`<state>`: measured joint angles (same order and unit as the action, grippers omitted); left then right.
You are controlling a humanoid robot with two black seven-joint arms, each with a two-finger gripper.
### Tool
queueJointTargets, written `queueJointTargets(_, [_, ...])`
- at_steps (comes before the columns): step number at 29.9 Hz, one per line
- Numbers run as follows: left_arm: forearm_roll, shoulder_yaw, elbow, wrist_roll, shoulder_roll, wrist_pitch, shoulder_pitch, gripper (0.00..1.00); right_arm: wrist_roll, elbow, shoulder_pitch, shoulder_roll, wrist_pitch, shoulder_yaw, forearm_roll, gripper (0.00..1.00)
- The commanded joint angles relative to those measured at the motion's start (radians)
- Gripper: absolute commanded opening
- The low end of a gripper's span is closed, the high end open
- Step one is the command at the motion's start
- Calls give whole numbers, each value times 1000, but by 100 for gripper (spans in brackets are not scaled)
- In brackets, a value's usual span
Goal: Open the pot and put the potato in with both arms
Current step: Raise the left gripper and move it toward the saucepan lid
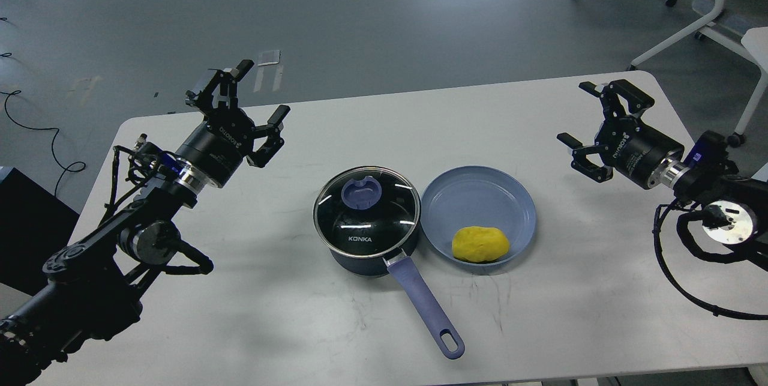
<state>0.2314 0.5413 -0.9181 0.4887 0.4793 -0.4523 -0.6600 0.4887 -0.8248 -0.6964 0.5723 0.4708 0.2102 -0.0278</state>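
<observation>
The dark pot (366,254) stands at the table's middle with its glass lid (366,209) on, blue knob (361,192) on top and purple-blue handle (427,308) pointing toward me. The yellow potato (480,244) lies in the light-blue plate (480,194) just right of the pot. My left gripper (252,95) hovers open over the table's back left, well apart from the pot. Over the right side my right gripper (579,119) is open too, nothing between its fingers.
The white table (252,314) has a rounded back edge. Grey floor lies beyond it, with cables (36,128) at the left and white chair legs (678,32) at the back right.
</observation>
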Motion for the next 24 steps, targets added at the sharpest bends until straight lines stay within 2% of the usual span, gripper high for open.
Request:
queueJointTargets(1, [0,3,-2,0,-5,0,11,98,0,1,2,0,0,0,0,100])
queueJointTargets(17, [19,2,19,0,28,-17,-4,98,0,-3,0,4,-3,-2,0,100])
queueJointTargets(21, [83,2,1,0,71,-36,-72,98,0,-5,2,14,-1,-3,2,100])
queueJointTargets(24, [231,5,-89,0,125,-36,-140,98,0,-5,2,17,-1,-6,3,100])
